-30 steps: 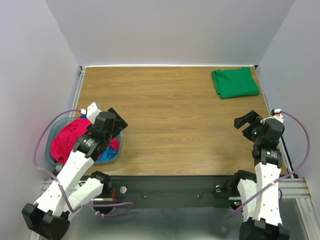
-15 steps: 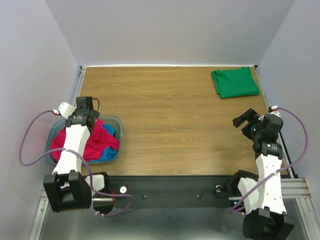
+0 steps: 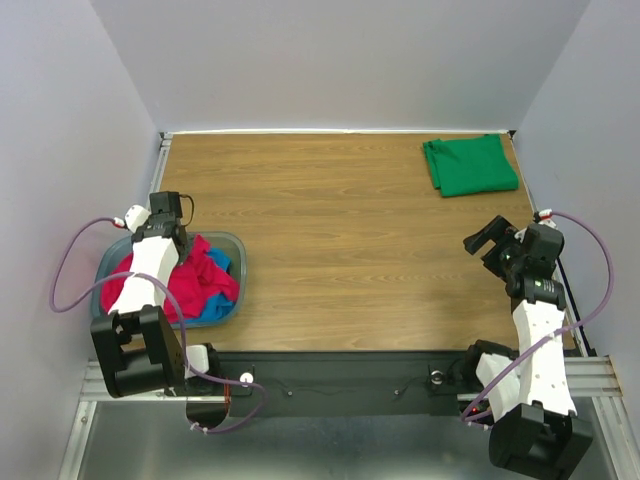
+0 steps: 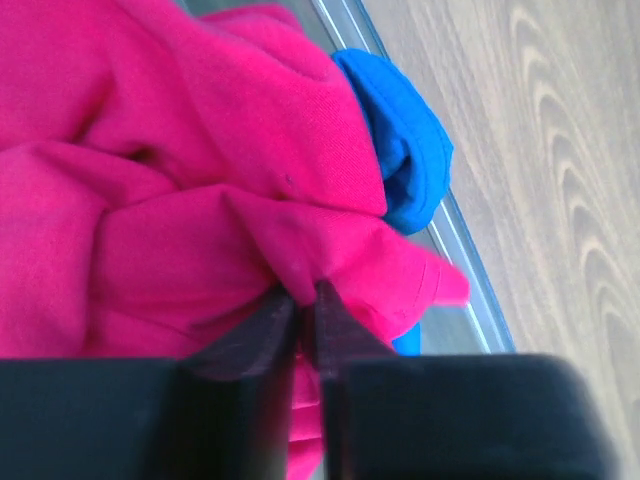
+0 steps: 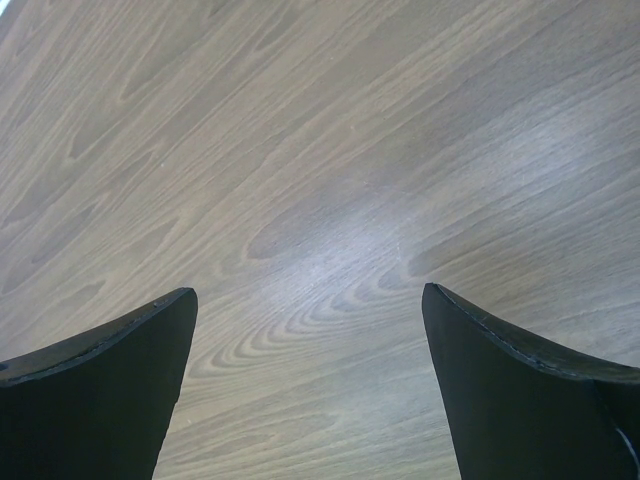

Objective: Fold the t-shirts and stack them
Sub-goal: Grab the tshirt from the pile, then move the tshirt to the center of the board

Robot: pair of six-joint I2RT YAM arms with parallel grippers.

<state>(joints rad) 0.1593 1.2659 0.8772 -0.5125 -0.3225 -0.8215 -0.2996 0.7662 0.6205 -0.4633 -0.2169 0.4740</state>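
While the right gripper [image 3: 487,240] hovers with jaws spread wide, the left gripper [image 4: 305,296] clamps a fold of the crimson-pink t-shirt [image 4: 180,200].
That shirt lies crumpled in the translucent tub [image 3: 241,262] by the near left corner of the table [image 3: 330,230], with the bright blue t-shirt [image 4: 405,140] peeking out beside it. The emerald green t-shirt [image 3: 472,165] lies folded at the far right corner. The right gripper holds nothing.

Wooden table [image 3: 330,240]: folded green t-shirt [image 3: 470,165] (far right corner), tub [image 3: 241,270] near left
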